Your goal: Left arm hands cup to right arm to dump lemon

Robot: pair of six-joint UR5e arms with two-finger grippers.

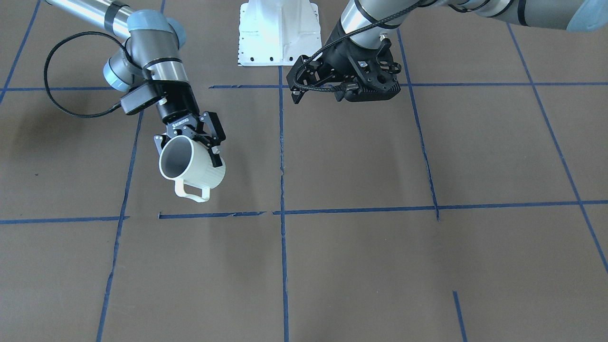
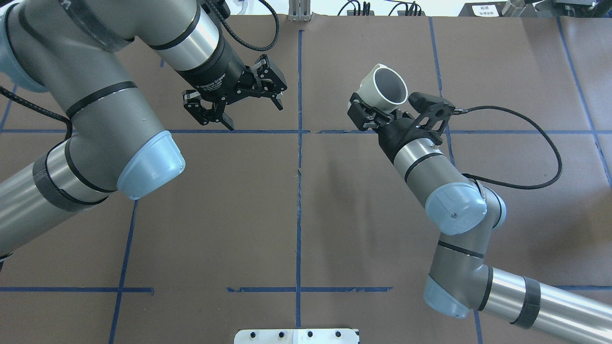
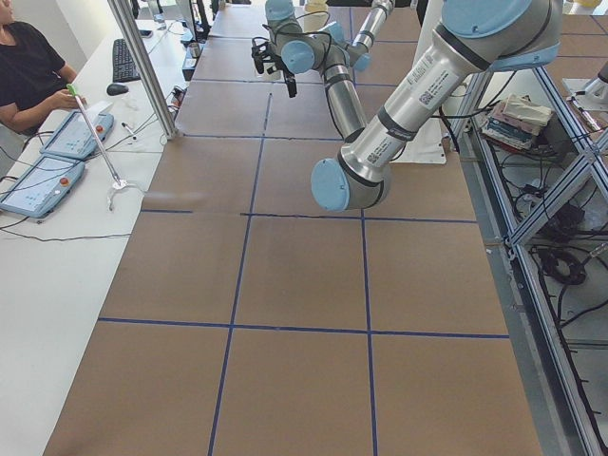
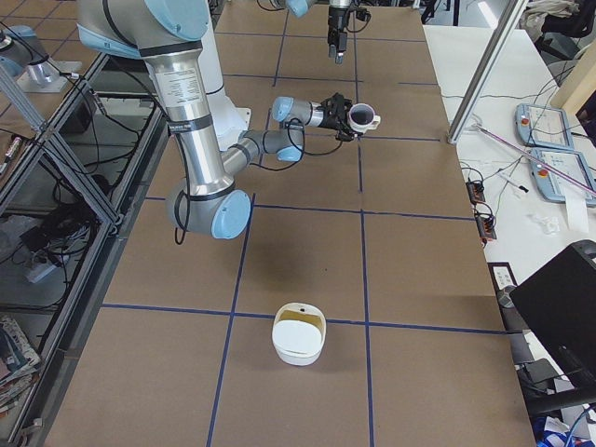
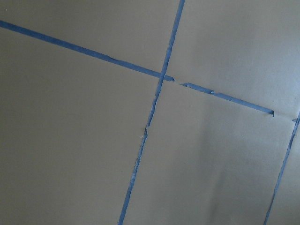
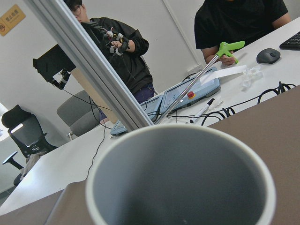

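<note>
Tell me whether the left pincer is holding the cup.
No, the cup sits clamped in the right pincer, while the left pincer hangs open and empty.

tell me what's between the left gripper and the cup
Only bare table crossed by one blue tape line, between the left gripper and the cup; the overhead view shows it.

Desk lies open across the lower frame; right gripper with cup hangs upper left, white mount top centre.
</note>
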